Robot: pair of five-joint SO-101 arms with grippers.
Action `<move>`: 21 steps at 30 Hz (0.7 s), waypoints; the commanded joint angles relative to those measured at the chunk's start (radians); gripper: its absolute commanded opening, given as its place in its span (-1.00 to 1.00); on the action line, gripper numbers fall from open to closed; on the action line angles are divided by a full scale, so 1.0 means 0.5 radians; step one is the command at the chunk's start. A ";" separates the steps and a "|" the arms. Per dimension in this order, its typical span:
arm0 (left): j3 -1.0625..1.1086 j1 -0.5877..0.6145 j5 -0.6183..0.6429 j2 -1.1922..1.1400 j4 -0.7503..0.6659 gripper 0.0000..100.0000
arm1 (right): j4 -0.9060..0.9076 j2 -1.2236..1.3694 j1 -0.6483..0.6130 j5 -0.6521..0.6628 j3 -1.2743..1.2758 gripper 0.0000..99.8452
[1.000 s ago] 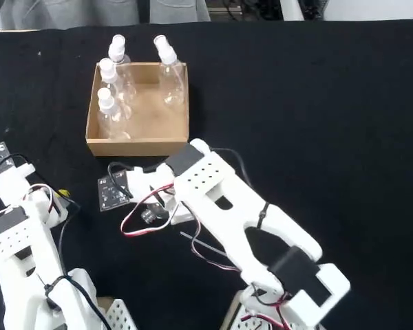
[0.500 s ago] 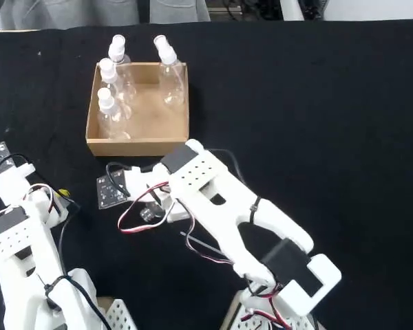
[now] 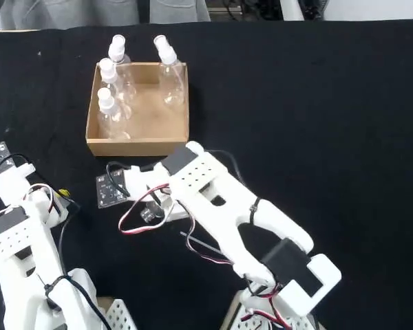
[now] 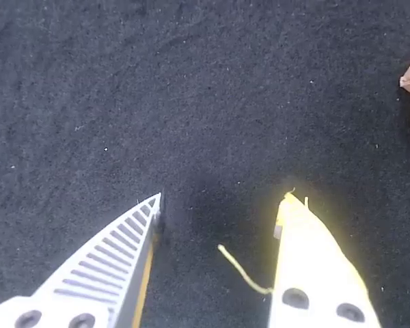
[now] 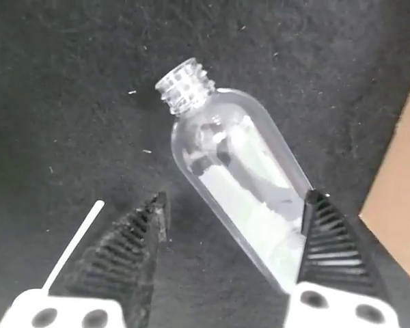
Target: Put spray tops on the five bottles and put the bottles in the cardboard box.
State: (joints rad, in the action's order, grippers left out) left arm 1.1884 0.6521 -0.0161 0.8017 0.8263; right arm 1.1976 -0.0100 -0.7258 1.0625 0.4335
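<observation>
Where the high view looks down over the table, the cardboard box [image 3: 138,146] is seen with four capped bottles [image 3: 171,75] standing in it. The right arm [image 3: 220,203] is stretched toward its near wall, and the left arm [image 3: 20,237] is held well apart.

In the left wrist view, the left gripper [image 4: 222,199] is found spread wide over bare black cloth [image 4: 191,82], with nothing between its fingers.

In the right wrist view, the fifth bottle [image 5: 239,171] is shown lying on its side, uncapped, just beside the box. The right gripper [image 5: 237,197] is opened around its body, not yet closed. The bottle is judged to be light, smooth plastic, likely to roll or slip. It is best taken across the mid-body, the threaded neck [image 5: 186,85] being left free. One finger is crowded by the box wall, and a thin white tube [image 5: 72,246] lies near the other.
</observation>
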 commanded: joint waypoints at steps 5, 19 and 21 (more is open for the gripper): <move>-0.112 0.014 0.021 0.046 -0.028 -0.51 | -0.086 -0.005 0.006 -0.061 0.057 -0.46; -0.112 0.014 0.021 0.046 -0.028 -0.51 | -0.098 -0.005 0.092 -0.190 0.063 -0.46; -0.112 0.014 0.021 0.046 -0.028 -0.51 | -0.098 -0.002 0.092 -0.203 0.063 -0.46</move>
State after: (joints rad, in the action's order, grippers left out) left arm 1.1884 0.6521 -0.0161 0.8017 0.8263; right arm 1.1638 -0.0100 -0.7165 0.9812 0.4657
